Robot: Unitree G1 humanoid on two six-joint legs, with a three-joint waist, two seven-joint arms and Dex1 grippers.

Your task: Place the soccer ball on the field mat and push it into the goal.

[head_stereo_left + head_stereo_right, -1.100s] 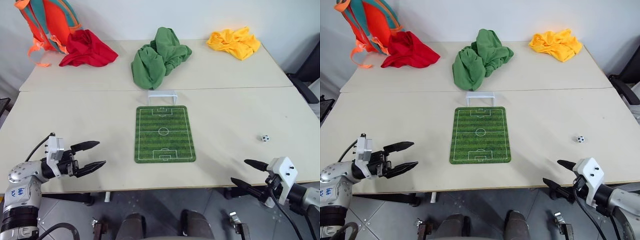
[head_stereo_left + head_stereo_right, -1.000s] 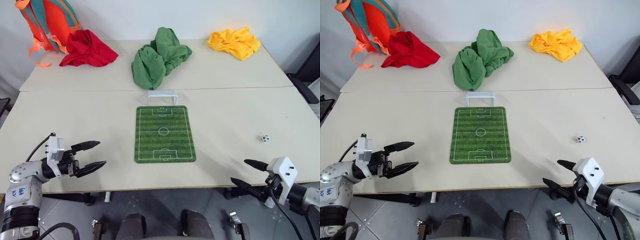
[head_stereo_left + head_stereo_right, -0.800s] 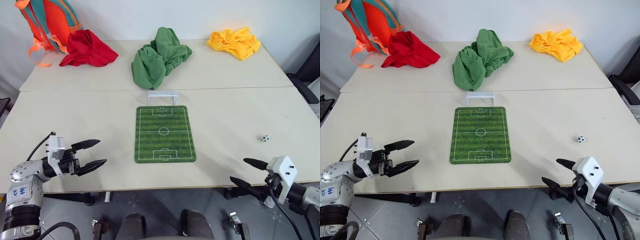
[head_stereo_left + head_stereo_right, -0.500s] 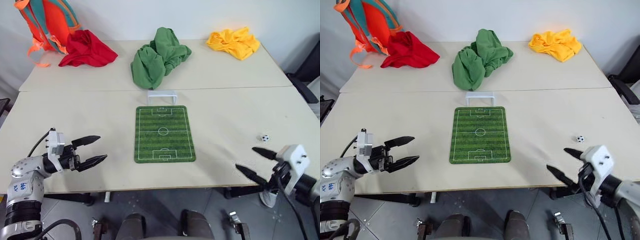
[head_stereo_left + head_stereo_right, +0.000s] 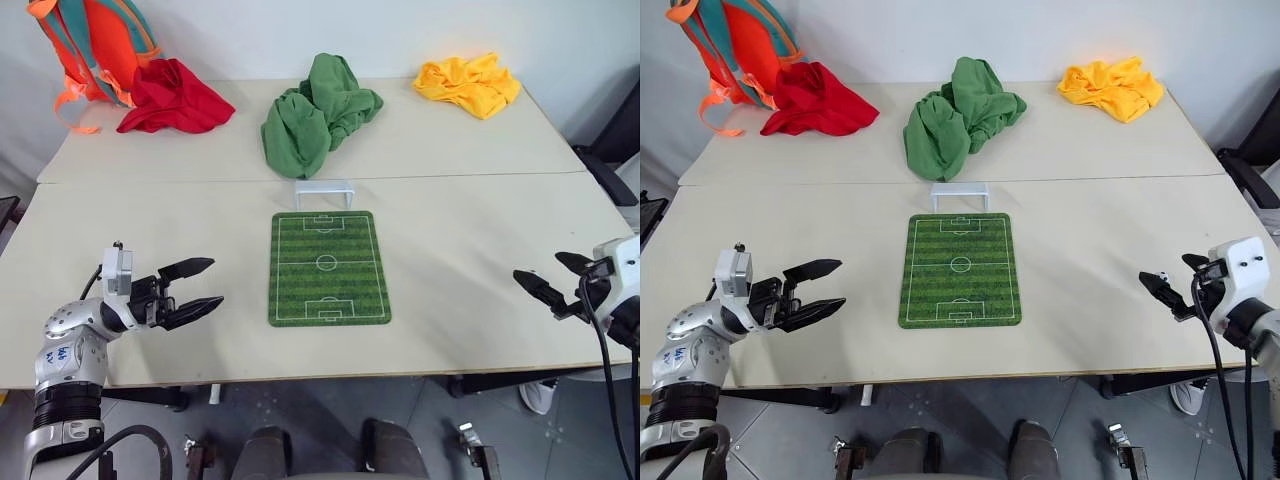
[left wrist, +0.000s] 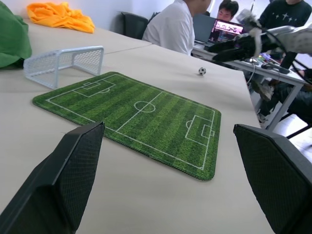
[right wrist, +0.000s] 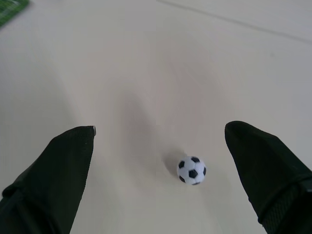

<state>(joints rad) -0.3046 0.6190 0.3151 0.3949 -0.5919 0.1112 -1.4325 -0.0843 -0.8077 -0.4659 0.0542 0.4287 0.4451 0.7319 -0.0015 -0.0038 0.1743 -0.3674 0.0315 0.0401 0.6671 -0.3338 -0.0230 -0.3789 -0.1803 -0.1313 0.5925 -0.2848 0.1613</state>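
Observation:
The soccer ball (image 7: 191, 170), tiny and white with black patches, lies on the bare table well to the right of the field mat (image 5: 327, 267). My right gripper (image 5: 538, 267) hovers open just above the ball, which sits between the two fingers in the right wrist view, touching neither. The green mat with white pitch lines lies flat at the table's middle. The white goal (image 5: 324, 192) stands just beyond the mat's far end. My left gripper (image 5: 213, 282) is open and empty over the table left of the mat, pointing towards it.
An orange backpack (image 5: 95, 45), red cloth (image 5: 175, 97), green cloth (image 5: 320, 110) and yellow cloth (image 5: 468, 83) lie along the far part of the table. People sit at a desk (image 6: 229, 39) beyond the table's right side. The front table edge is close under both arms.
My right gripper has risen from just above the front table edge and moved forward and right to the ball, still open. The left gripper has crept slightly up and towards the mat.

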